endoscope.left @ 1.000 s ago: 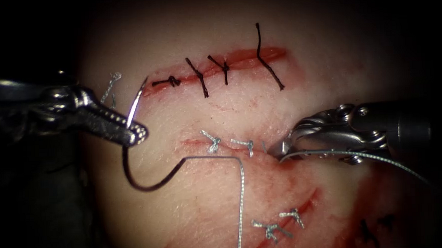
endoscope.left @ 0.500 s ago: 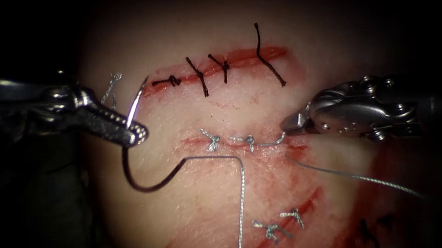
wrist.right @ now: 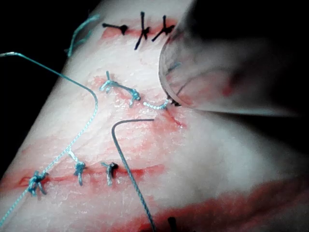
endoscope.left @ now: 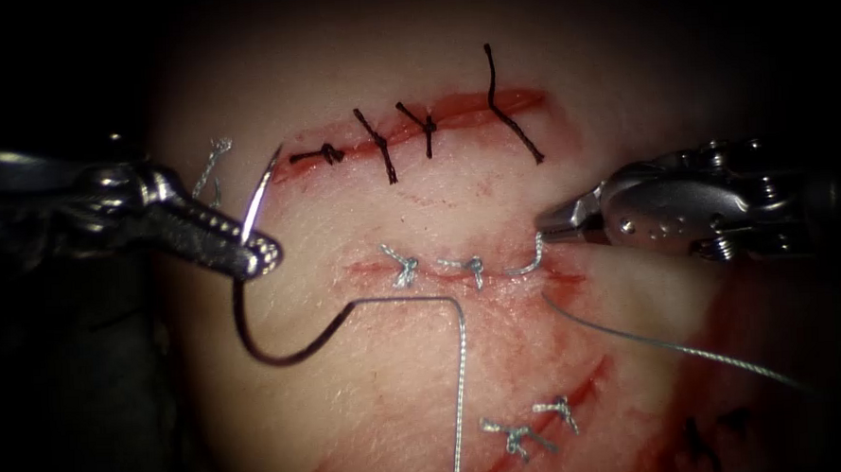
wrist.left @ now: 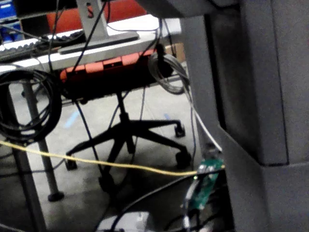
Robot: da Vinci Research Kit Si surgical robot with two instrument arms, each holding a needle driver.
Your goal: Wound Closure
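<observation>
Office chair (wrist.left: 126,135) on grey floor (wrist.left: 82,154) — cables (wrist.left: 29,104).

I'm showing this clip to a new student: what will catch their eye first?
Probably the curved needle, out of the tissue, held near its pointed end in the left gripper to the left of the middle cut. Then the right gripper, shut on a short thread tail at that cut's right end.
</observation>
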